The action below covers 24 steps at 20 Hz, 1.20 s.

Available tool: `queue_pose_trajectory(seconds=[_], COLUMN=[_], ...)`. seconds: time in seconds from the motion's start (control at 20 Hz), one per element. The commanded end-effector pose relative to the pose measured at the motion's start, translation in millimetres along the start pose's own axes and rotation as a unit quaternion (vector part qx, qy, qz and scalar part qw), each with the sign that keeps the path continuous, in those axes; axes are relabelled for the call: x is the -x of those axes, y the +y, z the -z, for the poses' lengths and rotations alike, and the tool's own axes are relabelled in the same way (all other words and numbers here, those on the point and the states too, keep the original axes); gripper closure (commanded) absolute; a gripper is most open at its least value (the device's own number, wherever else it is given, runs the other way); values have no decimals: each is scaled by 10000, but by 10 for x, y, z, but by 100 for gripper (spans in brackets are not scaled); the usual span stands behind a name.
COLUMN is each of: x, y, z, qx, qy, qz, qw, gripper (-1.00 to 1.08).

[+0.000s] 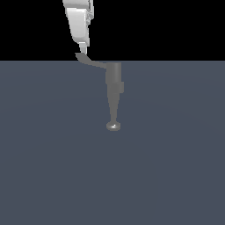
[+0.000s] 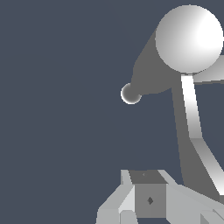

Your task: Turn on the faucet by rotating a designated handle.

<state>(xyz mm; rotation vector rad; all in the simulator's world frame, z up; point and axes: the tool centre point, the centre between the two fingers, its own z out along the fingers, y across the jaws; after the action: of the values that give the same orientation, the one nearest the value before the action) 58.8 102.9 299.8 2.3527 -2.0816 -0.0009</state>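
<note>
The pincer [image 1: 82, 49] sits right at the handle [image 1: 90, 62] tip, by the bench's [image 1: 52, 167] far edge; its spread I cannot tell. The handle runs sideways from the faucet [image 1: 114, 94] top toward the exterior view's left; any push likely goes across that length.

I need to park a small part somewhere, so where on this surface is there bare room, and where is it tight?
The grey surface is bare in front of the spout's knob tip, and on both sides of the faucet. The only crowded spot is at the exterior view's upper left of the faucet, where the gripper meets the handle.
</note>
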Motion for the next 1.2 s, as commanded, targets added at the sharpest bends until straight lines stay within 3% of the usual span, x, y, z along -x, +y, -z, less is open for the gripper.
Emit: queue_pose_trajectory(seconds=[0.0,1.15], x=[-1,-17], y=[26,659], z=[0,-1], qx=[0,-2], qy=[1,0], qz=[-1,-3], qw=[10000,10000], gripper=[108,108])
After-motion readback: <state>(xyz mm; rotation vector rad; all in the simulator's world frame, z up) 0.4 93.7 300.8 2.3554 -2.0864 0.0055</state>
